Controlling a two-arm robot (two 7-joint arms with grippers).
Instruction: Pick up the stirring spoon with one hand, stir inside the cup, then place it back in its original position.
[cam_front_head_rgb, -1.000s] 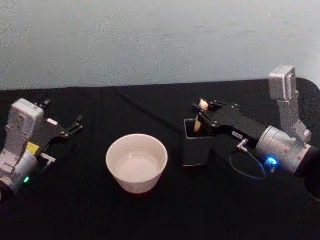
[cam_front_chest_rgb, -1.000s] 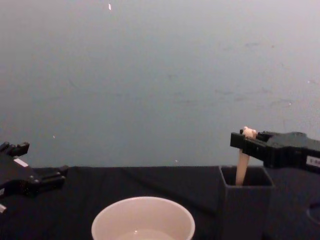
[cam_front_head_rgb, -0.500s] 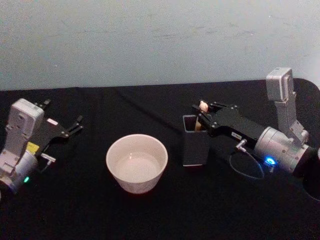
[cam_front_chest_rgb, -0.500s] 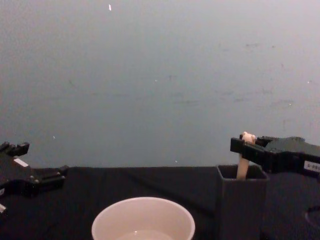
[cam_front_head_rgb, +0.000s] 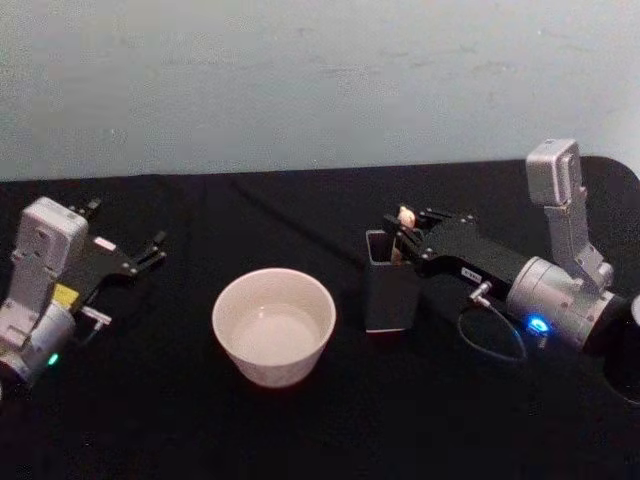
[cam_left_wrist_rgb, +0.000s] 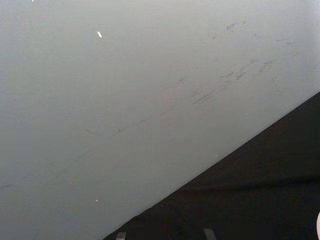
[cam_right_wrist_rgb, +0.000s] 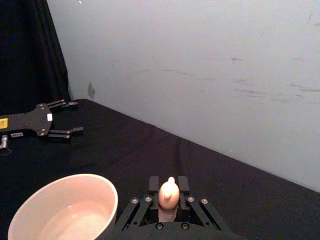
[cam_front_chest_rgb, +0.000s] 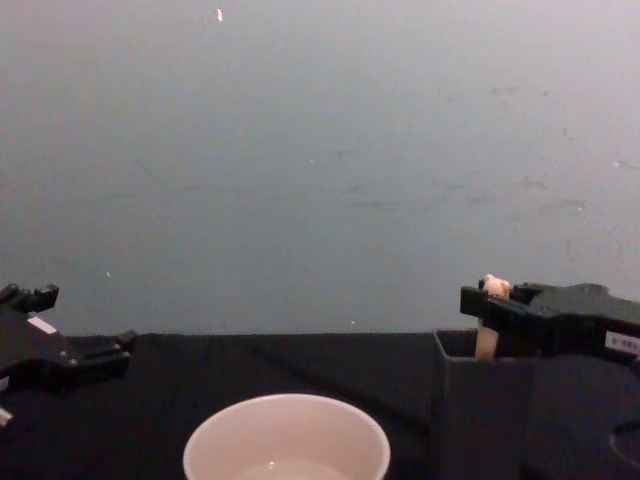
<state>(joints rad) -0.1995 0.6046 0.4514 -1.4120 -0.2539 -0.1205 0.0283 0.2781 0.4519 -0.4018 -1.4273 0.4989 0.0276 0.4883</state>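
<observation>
We see open black table (cam_front_head_rgb: 300, 430) all around the cup (cam_front_head_rgb: 273, 325), whose wide mouth stands unobstructed from above. Just beside it on our right, the holder (cam_front_head_rgb: 388, 293) is blocked by the right gripper (cam_front_head_rgb: 402, 237), pinched on the spoon (cam_front_chest_rgb: 488, 318) over its opening. The left gripper (cam_front_head_rgb: 150, 250) rests well apart at the left.

Head looks down, chest level; both share the cup (cam_front_head_rgb: 273, 325).
</observation>
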